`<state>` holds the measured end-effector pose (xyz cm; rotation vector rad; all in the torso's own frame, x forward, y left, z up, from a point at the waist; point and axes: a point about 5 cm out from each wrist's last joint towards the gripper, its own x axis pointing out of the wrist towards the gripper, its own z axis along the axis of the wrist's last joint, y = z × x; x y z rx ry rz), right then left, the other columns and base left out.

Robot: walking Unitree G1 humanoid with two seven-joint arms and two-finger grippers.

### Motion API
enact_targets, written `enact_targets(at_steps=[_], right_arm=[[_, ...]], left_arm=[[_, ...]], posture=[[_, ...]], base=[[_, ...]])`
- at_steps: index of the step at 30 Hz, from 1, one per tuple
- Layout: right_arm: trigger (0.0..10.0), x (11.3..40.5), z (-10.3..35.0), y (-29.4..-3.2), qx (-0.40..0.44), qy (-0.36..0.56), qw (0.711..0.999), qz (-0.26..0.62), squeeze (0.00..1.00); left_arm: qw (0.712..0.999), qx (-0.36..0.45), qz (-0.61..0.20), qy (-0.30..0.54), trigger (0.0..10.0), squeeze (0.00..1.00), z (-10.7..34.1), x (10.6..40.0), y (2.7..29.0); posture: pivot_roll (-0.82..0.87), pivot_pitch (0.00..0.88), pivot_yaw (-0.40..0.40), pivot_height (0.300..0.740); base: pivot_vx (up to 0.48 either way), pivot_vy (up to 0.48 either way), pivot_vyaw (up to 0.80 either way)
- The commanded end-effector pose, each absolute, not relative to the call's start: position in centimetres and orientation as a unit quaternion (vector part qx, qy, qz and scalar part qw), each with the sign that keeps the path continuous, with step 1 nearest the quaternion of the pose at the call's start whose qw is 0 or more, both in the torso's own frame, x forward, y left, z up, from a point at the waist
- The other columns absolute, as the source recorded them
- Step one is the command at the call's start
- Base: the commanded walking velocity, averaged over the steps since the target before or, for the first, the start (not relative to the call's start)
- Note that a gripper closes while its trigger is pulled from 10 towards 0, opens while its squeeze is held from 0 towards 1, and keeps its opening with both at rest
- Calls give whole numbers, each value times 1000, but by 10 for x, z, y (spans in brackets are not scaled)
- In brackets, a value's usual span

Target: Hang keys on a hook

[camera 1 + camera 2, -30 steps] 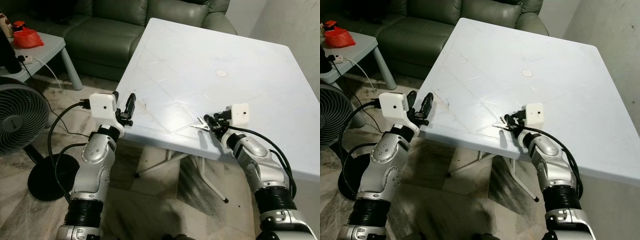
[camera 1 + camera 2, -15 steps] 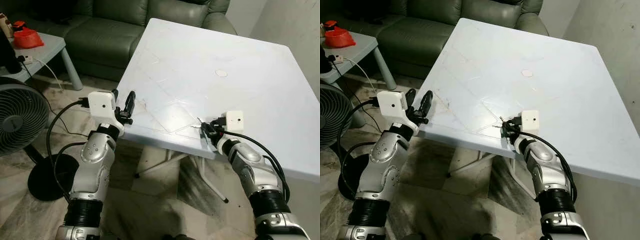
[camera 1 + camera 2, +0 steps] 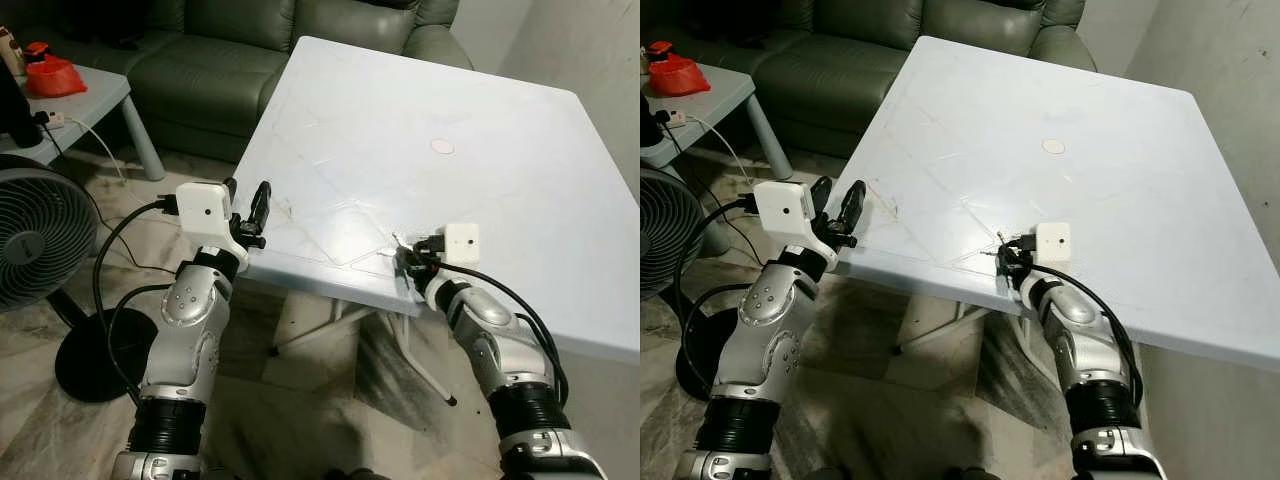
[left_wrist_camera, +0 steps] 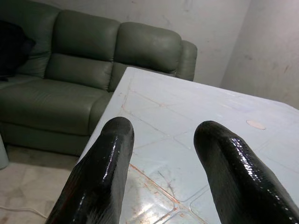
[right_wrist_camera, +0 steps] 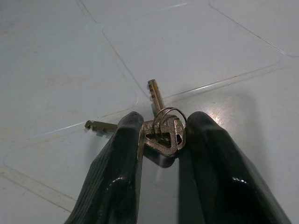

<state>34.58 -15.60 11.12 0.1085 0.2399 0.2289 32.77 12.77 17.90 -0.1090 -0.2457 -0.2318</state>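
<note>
- keys [image 5: 161, 133] lie flat on the white bench [image 3: 500, 130], close to its near edge, with two blades splayed away from the ring.
- right gripper [image 5: 161, 144] brackets the key heads; its fingers [image 5: 117, 168] are narrowed to a small gap with the heads and ring between them, apparently pinched, though a firm hold cannot be confirmed.
- left gripper [image 4: 161, 154] hovers at the bench's near left edge, fingers apart, holding nothing.
- step in hand, as judged: securing and lifting the keys.
- recommended: squeeze on the heads, not the loose ring; lift straight up so the blades clear the surface; keep the ring hanging free for the hook.
- risk: thin flat metal can slip from the fingers or slide off the near edge.
</note>
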Motion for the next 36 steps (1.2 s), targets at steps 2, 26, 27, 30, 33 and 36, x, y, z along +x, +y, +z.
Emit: enact_targets(at_steps=[2,26,27,30,33,36], right_arm=[[10000,345,112,-158,50,118,987,101,0],[0,347,112,-165,22,114,993,32,0],[0,347,113,-166,23,114,993,31,0],[0,348,113,-166,24,113,993,33,0],[0,348,113,-167,24,112,993,29,0],[0,348,113,-167,28,111,993,33,0]], left_arm=[[984,-55,-120,-124,10000,0,180,326,126],[983,-54,-122,-125,10000,0,181,326,126],[983,-54,-122,-125,10000,0,182,326,125],[983,-54,-122,-125,10000,0,182,326,125],[983,-55,-123,-125,10000,0,181,326,125],[983,-55,-122,-124,10000,0,181,326,125]], posture=[[17,131,-92,740],[23,125,-91,740],[23,128,-92,740],[23,129,-92,740],[23,129,-91,740],[24,129,-92,740]], base=[[0,0,0],[0,0,0],[0,0,0],[0,0,0],[0,0,0],[0,0,0]])
